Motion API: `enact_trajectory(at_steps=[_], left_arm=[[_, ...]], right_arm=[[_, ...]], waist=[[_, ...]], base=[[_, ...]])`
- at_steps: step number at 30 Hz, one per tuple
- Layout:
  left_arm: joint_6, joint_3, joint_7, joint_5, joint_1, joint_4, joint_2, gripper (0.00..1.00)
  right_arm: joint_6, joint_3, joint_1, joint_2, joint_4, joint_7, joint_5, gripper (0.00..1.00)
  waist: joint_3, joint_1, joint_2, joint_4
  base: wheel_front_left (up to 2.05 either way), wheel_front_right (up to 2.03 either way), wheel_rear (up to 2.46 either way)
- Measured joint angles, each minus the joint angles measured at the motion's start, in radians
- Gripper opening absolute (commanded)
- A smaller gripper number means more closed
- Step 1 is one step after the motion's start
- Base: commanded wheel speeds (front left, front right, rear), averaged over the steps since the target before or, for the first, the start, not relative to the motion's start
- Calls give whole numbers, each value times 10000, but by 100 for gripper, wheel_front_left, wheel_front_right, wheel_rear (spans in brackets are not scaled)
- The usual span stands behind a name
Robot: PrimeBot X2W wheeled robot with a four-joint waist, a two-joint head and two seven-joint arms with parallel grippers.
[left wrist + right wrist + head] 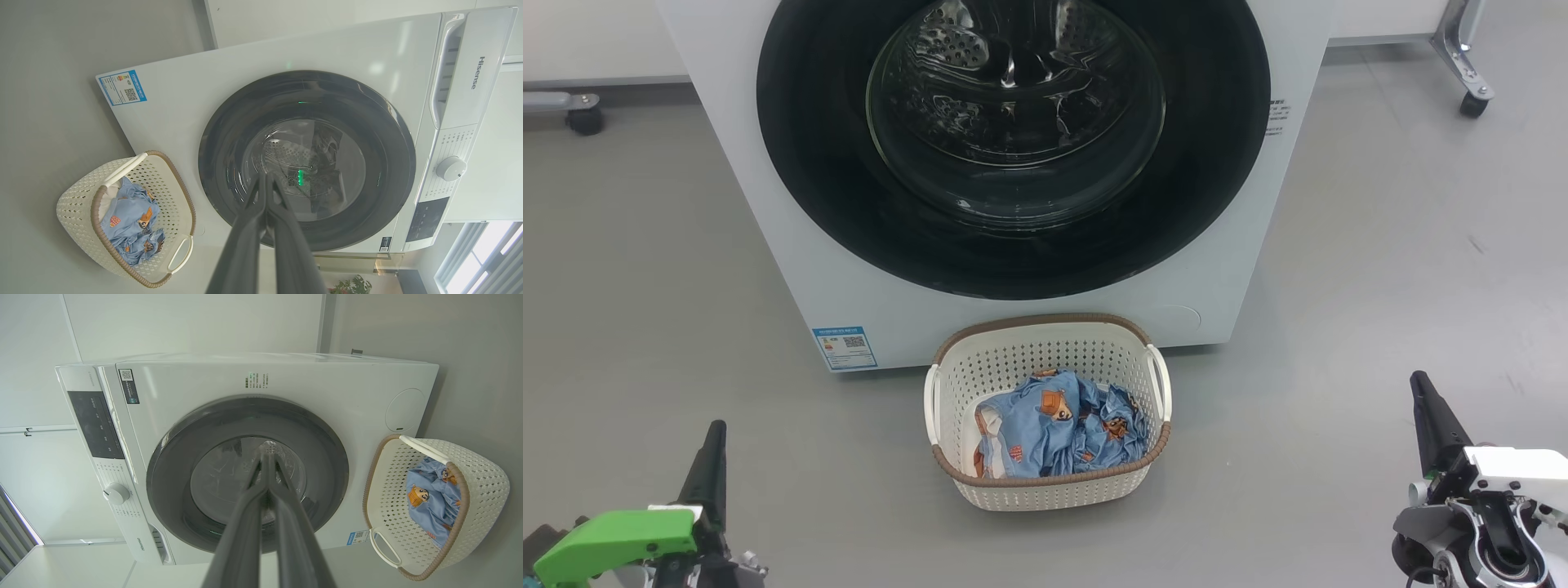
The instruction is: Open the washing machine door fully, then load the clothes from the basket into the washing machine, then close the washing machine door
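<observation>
Left gripper (716, 437) was low at the left and right gripper (1421, 384) low at the right, both over the grey floor (645, 286). Each pair of dark fingers was pressed together at the tips, with nothing between them. Both were well apart from the basket (1045, 490).

The basket stood on the floor between the grippers, just beside the lower front edge of the washing machine (792, 269); contact could not be told. The clothes (1058, 433) lay bunched inside it: light blue fabric with orange-brown figures, white cloth at its left side.

The washing machine door (825, 163) stood slightly ajar. The steel drum showed through its glass. A blue sticker (844, 347) sat at the front's lower left corner.

In both wrist views the fingers pointed at the door glass.
</observation>
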Motion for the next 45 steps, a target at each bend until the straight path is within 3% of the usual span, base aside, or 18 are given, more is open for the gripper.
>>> enact_trajectory(at_steps=[45], left_arm=[[0, 29, 13, 2, 0, 0, -15, 0]], right_arm=[[0, -25, 0, 35, 0, 54, -13, 0]], waist=[[0, 0, 0, 0]], base=[[0, 0, 0]])
